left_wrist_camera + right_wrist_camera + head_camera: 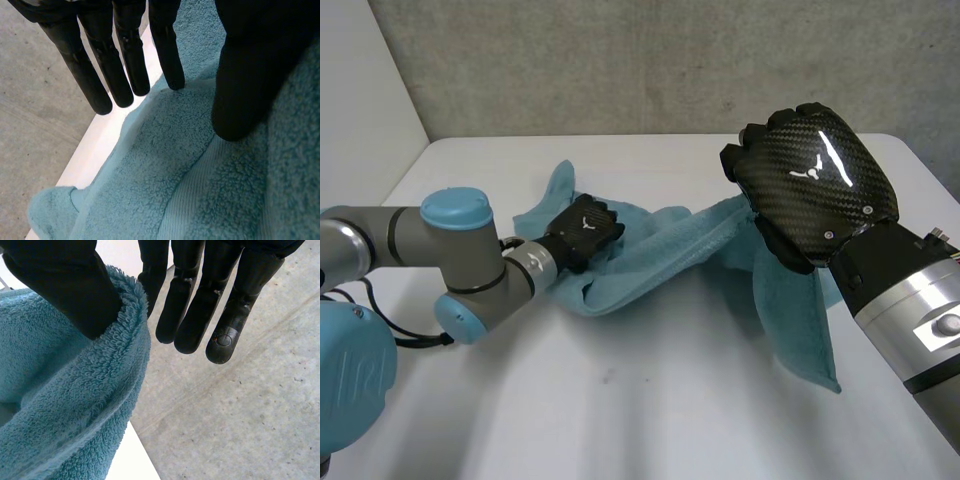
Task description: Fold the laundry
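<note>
You have a white table (650,400) in front of you, with 1 teal towel (660,250) lying crumpled across its middle. The towel's left part rests bunched on the table. Its right part rises off the surface in a taut band up to the right hand, and a loose flap hangs from there down to the table.

Your right arm (910,310) comes in from the near right and your left arm (440,250) reaches in low from the left.

The right hand (815,185) is raised above the table on the right side, back of the hand toward the head camera. In its wrist view the thumb (65,285) sits on the towel's thick rolled edge and the nearest finger is behind that edge, so it pinches the towel there. The other fingers are straight and clear of the cloth.

The left hand (582,232) lies low on the towel's left part. In its wrist view the fingers (125,55) are straight and slightly spread, reaching past the towel's edge, while the thumb (245,85) presses down on the cloth. Nothing is pinched there.
</note>
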Robot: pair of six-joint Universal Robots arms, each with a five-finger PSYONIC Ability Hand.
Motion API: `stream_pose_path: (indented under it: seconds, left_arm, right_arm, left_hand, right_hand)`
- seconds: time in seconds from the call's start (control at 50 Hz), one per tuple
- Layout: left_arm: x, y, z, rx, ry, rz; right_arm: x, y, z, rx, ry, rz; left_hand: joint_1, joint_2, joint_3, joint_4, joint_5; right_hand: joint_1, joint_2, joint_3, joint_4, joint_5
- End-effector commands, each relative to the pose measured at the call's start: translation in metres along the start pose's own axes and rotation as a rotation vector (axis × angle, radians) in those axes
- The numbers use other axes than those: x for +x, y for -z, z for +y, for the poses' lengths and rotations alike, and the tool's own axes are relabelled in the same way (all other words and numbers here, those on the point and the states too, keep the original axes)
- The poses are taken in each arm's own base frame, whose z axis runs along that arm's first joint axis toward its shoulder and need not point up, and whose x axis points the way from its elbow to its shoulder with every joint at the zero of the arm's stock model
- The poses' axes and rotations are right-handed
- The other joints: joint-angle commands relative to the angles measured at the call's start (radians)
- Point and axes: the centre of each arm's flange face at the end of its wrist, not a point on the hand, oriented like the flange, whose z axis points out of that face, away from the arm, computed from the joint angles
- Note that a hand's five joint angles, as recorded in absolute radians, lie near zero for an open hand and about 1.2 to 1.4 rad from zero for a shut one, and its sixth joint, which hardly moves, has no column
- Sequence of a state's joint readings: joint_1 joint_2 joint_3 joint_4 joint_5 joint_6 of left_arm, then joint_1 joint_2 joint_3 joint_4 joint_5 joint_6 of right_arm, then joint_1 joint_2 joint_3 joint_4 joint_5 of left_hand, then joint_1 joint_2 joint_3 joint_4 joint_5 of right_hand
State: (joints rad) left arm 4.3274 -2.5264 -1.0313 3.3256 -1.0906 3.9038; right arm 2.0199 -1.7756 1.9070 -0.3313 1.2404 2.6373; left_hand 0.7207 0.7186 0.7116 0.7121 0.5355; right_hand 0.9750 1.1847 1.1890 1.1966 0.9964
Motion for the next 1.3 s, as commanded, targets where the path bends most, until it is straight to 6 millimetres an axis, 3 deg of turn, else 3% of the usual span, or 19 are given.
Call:
stream_pose_path:
  seconds: [0.02, 0.14, 0.18, 0.22, 0.26, 0.3, 0.36, 0.48, 0.7, 0.8, 0.84, 0.86, 0.88, 0.9, 0.96, 1.0, 1.08, 1.16, 1.3]
  left_arm:
    - [-0.002, 0.0, 0.002, -0.019, 0.001, -0.018]
    - [-0.002, 0.001, 0.002, -0.02, 0.0, -0.017]
    - [-0.003, 0.001, 0.002, -0.021, -0.003, -0.023]
    - [-0.004, 0.001, 0.002, -0.019, -0.009, -0.027]
    - [-0.004, 0.002, 0.001, -0.019, -0.014, -0.027]
    - [-0.004, 0.005, -0.002, -0.009, -0.026, -0.026]
    - [-0.004, 0.005, -0.003, -0.004, -0.03, -0.023]
    - [-0.003, 0.004, -0.001, -0.006, -0.031, -0.013]
    - [0.006, 0.005, 0.004, -0.04, 0.005, 0.049]
    - [0.005, 0.004, 0.003, -0.037, 0.002, 0.045]
    - [0.001, 0.003, 0.002, -0.036, -0.005, 0.03]
    - [0.001, 0.003, 0.002, -0.036, -0.005, 0.03]
    - [-0.002, 0.004, 0.0, -0.035, -0.013, 0.016]
    - [-0.005, 0.004, -0.002, -0.031, -0.027, -0.003]
    - [-0.014, 0.003, -0.008, -0.021, -0.052, -0.05]
    - [-0.034, 0.004, -0.021, 0.007, -0.101, -0.177]
    - [-0.053, 0.007, -0.033, 0.054, -0.142, -0.309]
    - [-0.07, 0.013, -0.046, 0.098, -0.172, -0.425]
    - [-0.097, 0.04, -0.04, 0.005, -0.148, -0.53]
  right_arm:
    - [0.004, -0.002, 0.002, -0.003, 0.005, 0.011]
    - [0.009, -0.003, 0.005, -0.012, 0.007, 0.024]
    - [0.01, -0.003, 0.007, -0.016, 0.007, 0.029]
    - [0.011, -0.003, 0.007, -0.017, 0.008, 0.03]
    - [0.011, -0.004, 0.007, -0.017, 0.009, 0.032]
    - [0.014, -0.004, 0.008, -0.02, 0.011, 0.04]
    - [0.015, -0.005, 0.008, -0.021, 0.012, 0.045]
    - [0.016, -0.005, 0.008, -0.02, 0.013, 0.046]
    - [0.016, -0.005, 0.008, -0.018, 0.014, 0.047]
    - [0.016, -0.005, 0.008, -0.02, 0.014, 0.048]
    - [0.016, -0.005, 0.008, -0.019, 0.016, 0.048]
    - [0.016, -0.005, 0.008, -0.019, 0.016, 0.048]
    - [0.016, -0.005, 0.008, -0.016, 0.015, 0.05]
    - [0.016, -0.005, 0.008, -0.016, 0.015, 0.05]
    - [0.017, -0.005, 0.008, -0.017, 0.016, 0.051]
    - [0.017, -0.006, 0.008, -0.015, 0.017, 0.054]
    - [0.021, -0.007, 0.009, -0.018, 0.021, 0.066]
    - [0.034, -0.01, 0.016, -0.04, 0.031, 0.108]
    - [0.046, -0.018, 0.035, -0.099, 0.019, 0.138]
  left_hand:
    - [0.285, 0.287, 0.294, 0.294, 0.296]
    - [0.4, 0.402, 0.409, 0.409, 0.411]
    - [0.639, 0.642, 0.648, 0.648, 0.65]
    - [0.664, 0.666, 0.673, 0.673, 0.675]
    - [0.582, 0.584, 0.591, 0.591, 0.593]
    - [-0.011, -0.009, -0.002, -0.002, 0.0]
    - [-0.137, -0.135, -0.128, -0.128, -0.126]
    - [-0.146, -0.144, -0.137, -0.138, -0.135]
    - [-0.034, -0.032, -0.025, -0.026, -0.024]
    - [0.115, 0.117, 0.124, 0.124, 0.126]
    - [0.381, 0.383, 0.39, 0.389, 0.391]
    - [0.382, 0.384, 0.391, 0.391, 0.393]
    - [0.6, 0.602, 0.609, 0.609, 0.611]
    - [0.675, 0.677, 0.684, 0.683, 0.686]
    - [0.676, 0.678, 0.685, 0.684, 0.686]
    - [0.676, 0.678, 0.685, 0.684, 0.686]
    - [0.676, 0.678, 0.685, 0.684, 0.686]
    - [0.676, 0.678, 0.685, 0.684, 0.686]
    - [0.676, 0.678, 0.685, 0.684, 0.686]
  right_hand:
    - [0.421, 0.212, 0.207, 0.2, 0.225]
    - [0.421, 0.212, 0.207, 0.2, 0.225]
    - [0.421, 0.212, 0.207, 0.2, 0.225]
    - [0.421, 0.212, 0.207, 0.2, 0.225]
    - [0.421, 0.212, 0.207, 0.2, 0.225]
    - [0.421, 0.212, 0.207, 0.2, 0.225]
    - [0.421, 0.212, 0.207, 0.2, 0.225]
    - [0.421, 0.212, 0.207, 0.2, 0.225]
    - [0.421, 0.212, 0.207, 0.2, 0.225]
    - [0.421, 0.212, 0.207, 0.2, 0.225]
    - [0.421, 0.212, 0.207, 0.2, 0.225]
    - [0.421, 0.212, 0.207, 0.2, 0.225]
    - [0.421, 0.212, 0.207, 0.2, 0.225]
    - [0.421, 0.212, 0.207, 0.2, 0.225]
    - [0.421, 0.212, 0.207, 0.2, 0.225]
    - [0.421, 0.212, 0.207, 0.2, 0.225]
    - [0.421, 0.212, 0.207, 0.2, 0.225]
    - [0.421, 0.212, 0.207, 0.2, 0.225]
    - [0.421, 0.212, 0.207, 0.2, 0.225]
